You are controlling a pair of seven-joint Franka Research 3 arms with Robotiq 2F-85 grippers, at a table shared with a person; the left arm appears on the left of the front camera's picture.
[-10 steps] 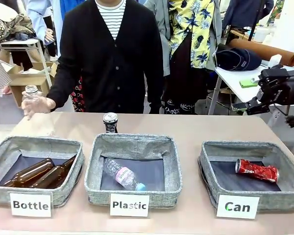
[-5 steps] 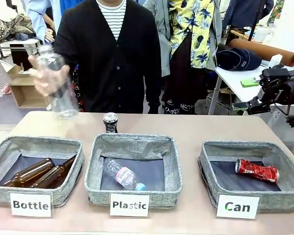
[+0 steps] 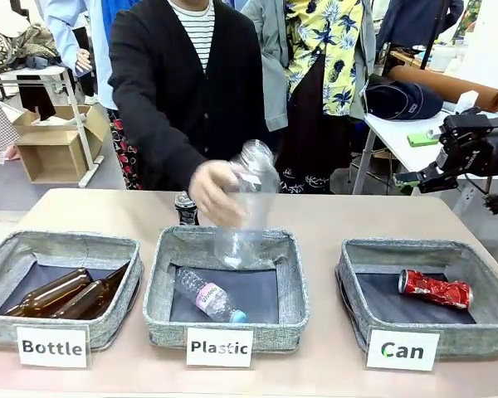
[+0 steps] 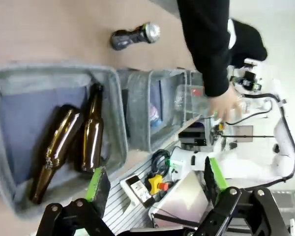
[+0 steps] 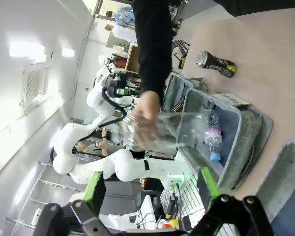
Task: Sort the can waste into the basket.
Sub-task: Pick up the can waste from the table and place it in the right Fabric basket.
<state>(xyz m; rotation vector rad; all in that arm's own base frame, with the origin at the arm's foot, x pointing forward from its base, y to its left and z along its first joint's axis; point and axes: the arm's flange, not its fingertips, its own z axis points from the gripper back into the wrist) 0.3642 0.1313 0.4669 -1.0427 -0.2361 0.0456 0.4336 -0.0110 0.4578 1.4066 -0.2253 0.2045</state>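
Left gripper (image 4: 155, 182), in its wrist view, hangs with jaws spread and nothing between them. The black can (image 4: 135, 36) is far ahead of it, beyond the brown bottles (image 4: 73, 142).

In the right wrist view, the right gripper (image 5: 150, 189) is just as wide and bare. The can sits well ahead, past a person's hand (image 5: 145, 115) lowering a clear bottle (image 5: 182, 130).

From the front, the red can (image 3: 434, 288) lies in the basket (image 3: 473, 336). The black can stands just beside that hand, so reaching now risks striking the hand or toppling the can.
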